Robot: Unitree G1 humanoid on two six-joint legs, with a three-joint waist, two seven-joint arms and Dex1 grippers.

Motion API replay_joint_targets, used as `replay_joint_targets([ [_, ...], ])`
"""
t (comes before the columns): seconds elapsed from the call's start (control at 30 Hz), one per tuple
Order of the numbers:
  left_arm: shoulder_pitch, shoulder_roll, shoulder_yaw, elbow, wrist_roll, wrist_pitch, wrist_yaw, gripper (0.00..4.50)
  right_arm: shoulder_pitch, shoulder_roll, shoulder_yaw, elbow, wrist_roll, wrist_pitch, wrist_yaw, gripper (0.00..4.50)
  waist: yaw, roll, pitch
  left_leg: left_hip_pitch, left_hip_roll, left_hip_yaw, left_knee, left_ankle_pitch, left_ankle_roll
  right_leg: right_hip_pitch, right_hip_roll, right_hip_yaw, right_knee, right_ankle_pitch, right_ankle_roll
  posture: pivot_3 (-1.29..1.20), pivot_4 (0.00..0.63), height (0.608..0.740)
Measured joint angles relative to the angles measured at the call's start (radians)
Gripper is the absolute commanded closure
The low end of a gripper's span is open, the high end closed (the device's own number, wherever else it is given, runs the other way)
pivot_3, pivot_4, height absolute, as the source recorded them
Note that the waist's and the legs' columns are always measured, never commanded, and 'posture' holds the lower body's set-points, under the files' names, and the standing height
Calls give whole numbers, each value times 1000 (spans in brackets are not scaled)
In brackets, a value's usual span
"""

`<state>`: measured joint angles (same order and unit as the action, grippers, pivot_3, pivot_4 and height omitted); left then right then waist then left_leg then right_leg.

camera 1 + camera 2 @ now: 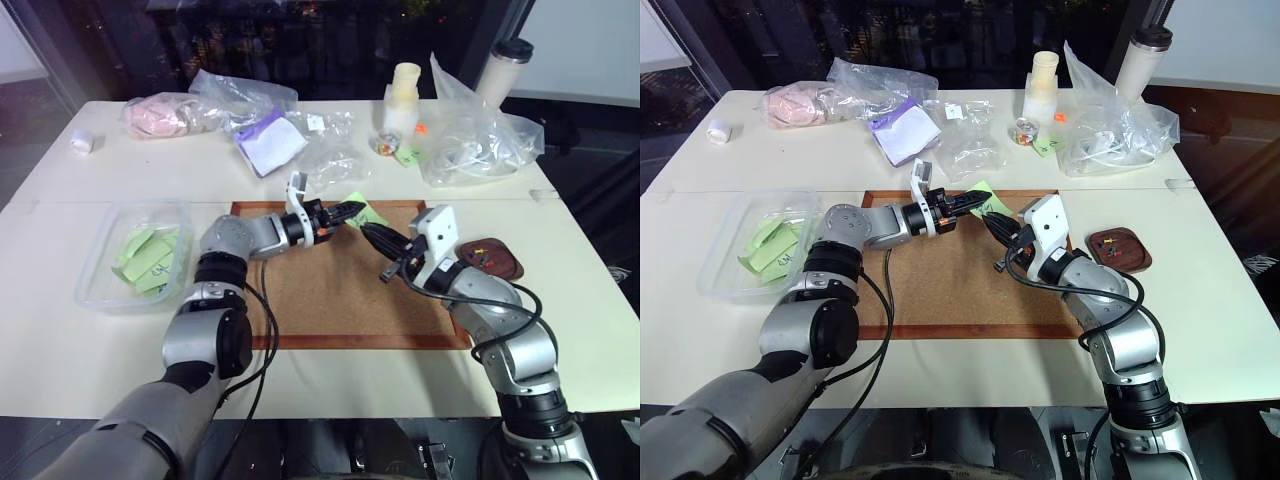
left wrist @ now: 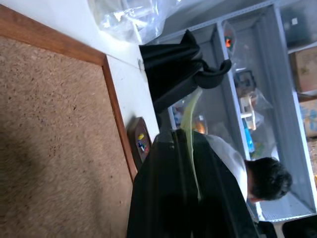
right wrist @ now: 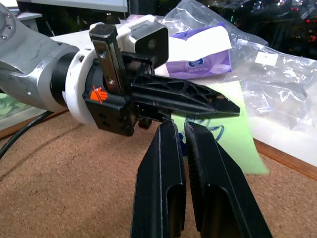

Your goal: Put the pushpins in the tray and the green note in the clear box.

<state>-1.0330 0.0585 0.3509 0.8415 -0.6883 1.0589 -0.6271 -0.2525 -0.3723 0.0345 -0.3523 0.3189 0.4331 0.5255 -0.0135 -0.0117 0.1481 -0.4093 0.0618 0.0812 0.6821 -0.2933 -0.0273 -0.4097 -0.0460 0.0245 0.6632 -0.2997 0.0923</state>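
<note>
Two grippers meet over the far part of the corkboard (image 1: 340, 290) in the left eye view: the left gripper (image 1: 352, 211) reaches in level from the left with its fingers closed on the green note (image 1: 366, 211), which sits at the board's far edge, while the right gripper (image 1: 375, 237) points toward it from the right, closed on a small blue pushpin. On the table (image 1: 60, 330) to the left stands the clear box (image 1: 100, 262), with several pale green slips (image 1: 148, 262) lying in it, well apart from the note. To the right of the board, just off its frame, sits the tray (image 1: 505, 262) with a few coloured pushpins (image 1: 484, 252) in it. The right eye view gives the same layout, with wrinkled plastic bags (image 1: 1110, 125) and a lidded cup (image 1: 1137, 62) along the table's far side. In the left wrist view the note shows edge-on as a thin pale green strip pinched between the two black fingers (image 2: 163, 183), and the tray lies on the table just beyond the board's wooden frame. In the right wrist view the right gripper's fingers (image 3: 163, 183) stand side by side with barely a gap, their tips just beneath the left gripper, whose closed fingers lie across the note against the board's edge.
</note>
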Motion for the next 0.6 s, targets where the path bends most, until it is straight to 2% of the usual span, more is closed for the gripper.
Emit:
replay_joint_targets([
  [0.27,18,30,-141,-5,134,-149,-60,4451,0,36,-40,-9,49,21,-39,4500,0,0,0,0,0,1,0,0,-1,0,0,0,0,0,0,0,150,734],
  [0.5,19,51,-139,40,165,-238,-83,4451,12,65,-133,-66,149,80,-103,4500,3,0,0,0,0,1,0,-2,3,0,0,0,0,0,0,0,150,734],
  [0.6,64,88,-253,-110,219,-334,-214,4451,51,57,-229,-78,184,112,-164,4500,4,0,0,-1,0,3,0,1,-1,0,-1,0,-1,0,0,0,150,734],
])
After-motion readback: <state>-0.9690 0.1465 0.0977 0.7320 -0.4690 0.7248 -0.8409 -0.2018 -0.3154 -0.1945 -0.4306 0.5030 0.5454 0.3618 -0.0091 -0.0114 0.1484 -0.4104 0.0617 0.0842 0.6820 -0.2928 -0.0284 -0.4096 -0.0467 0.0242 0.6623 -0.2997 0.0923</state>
